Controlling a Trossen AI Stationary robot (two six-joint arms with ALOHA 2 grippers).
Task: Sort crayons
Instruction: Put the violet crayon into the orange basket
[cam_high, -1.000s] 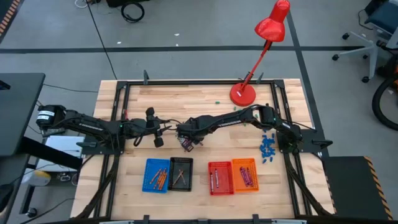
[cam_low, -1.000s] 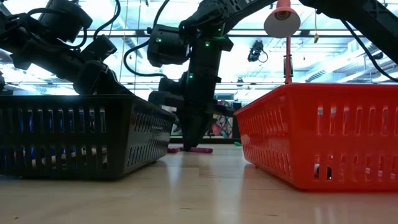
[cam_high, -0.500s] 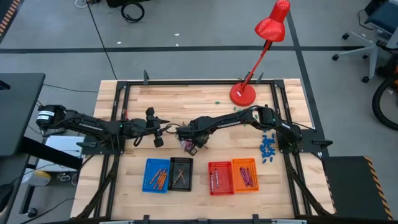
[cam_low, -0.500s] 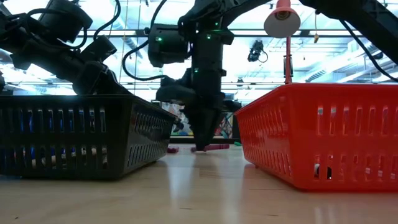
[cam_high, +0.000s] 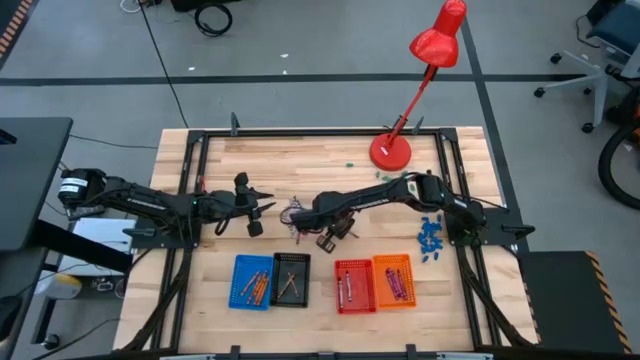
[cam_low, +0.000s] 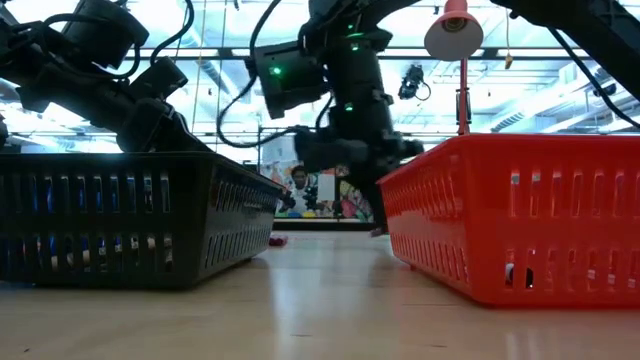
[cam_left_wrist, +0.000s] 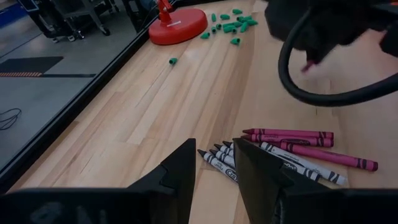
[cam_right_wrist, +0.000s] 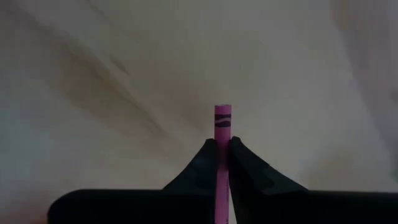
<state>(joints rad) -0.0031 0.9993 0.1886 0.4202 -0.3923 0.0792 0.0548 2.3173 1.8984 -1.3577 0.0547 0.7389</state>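
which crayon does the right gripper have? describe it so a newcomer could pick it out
Start at the red lamp at the table's back edge and come forward to the middle of the table, where the right gripper hangs behind the red basket. A magenta crayon is pinched level between its fingers. It is the only crayon held; the loose pile lies flat on the wood.

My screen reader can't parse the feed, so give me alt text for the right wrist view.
The right gripper has its two dark fingers shut on a magenta crayon, which sticks out past the fingertips, with a dark band near its end. Behind it there is only a blurred pale surface; no baskets or other crayons show in this view.
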